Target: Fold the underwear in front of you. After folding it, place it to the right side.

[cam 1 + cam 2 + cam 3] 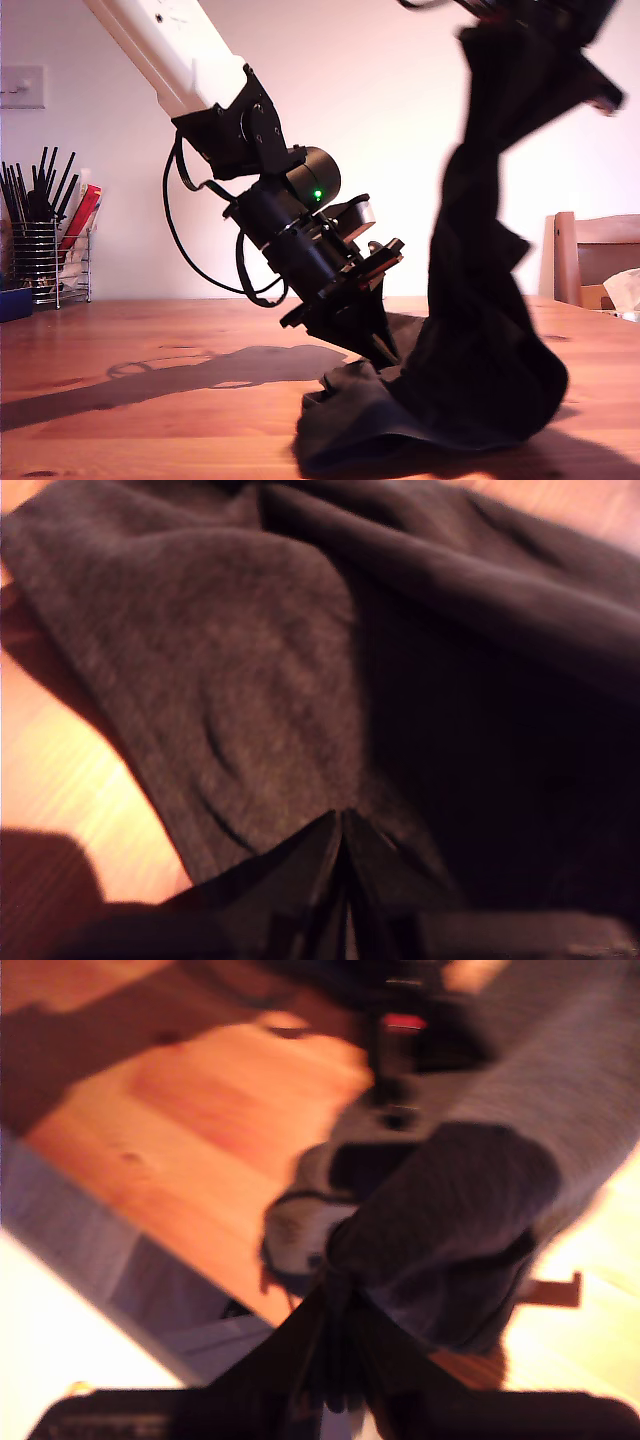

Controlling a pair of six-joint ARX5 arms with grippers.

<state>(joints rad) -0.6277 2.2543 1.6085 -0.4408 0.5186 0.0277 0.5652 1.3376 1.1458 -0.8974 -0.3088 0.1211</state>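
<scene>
End effector [385,352] pinning limp underwear [480,330]; other end apparently lifted.

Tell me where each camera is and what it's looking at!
Exterior view: sits low near the wooden table, looking sideways across it at the underwear, both arms and a wire utensil holder.
First wrist view: rides on my first tool, looking down at cloth lying on the table; its closed tips show.
Second wrist view: rides on my second tool, raised high, looking down at the table and other arm; its tips pinch the cloth.
All three views share the underwear.
</scene>
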